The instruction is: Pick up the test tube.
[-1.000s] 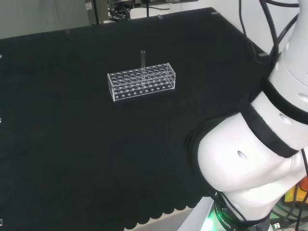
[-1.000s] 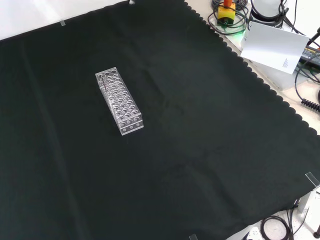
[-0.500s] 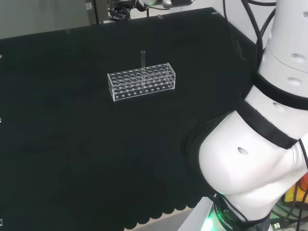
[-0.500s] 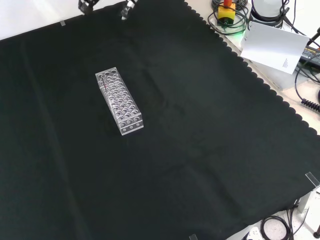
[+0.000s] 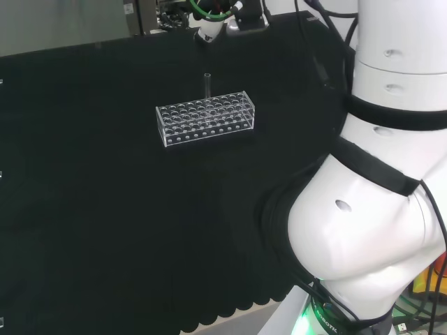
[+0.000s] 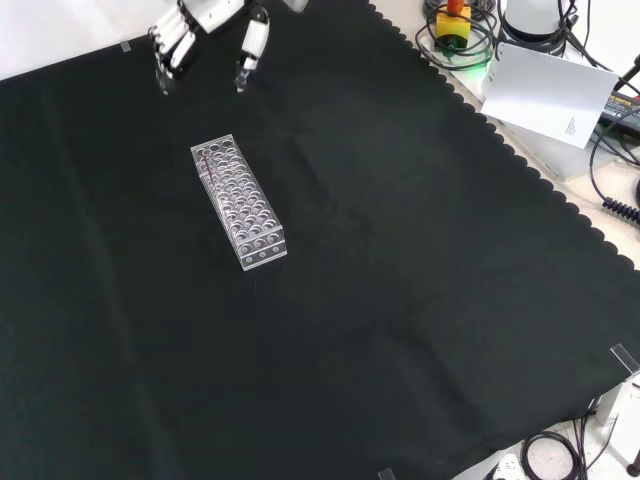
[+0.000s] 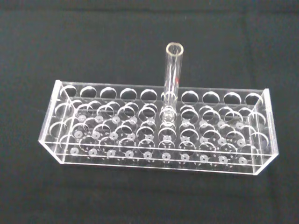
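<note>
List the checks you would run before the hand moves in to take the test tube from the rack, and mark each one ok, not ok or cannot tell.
1. Test tube stands upright in the clear rack: ok.
2. Top of the tube rises free above the rack, with room to grasp: ok.
3. Neighbouring holes around the tube hold no other tubes: ok.
4. Hand has its fingers apart and holds nothing: ok.
5. Hand is at the tube: not ok; in the front view it hangs apart from the rack's far end.
6. Tube holds liquid: cannot tell.
</note>
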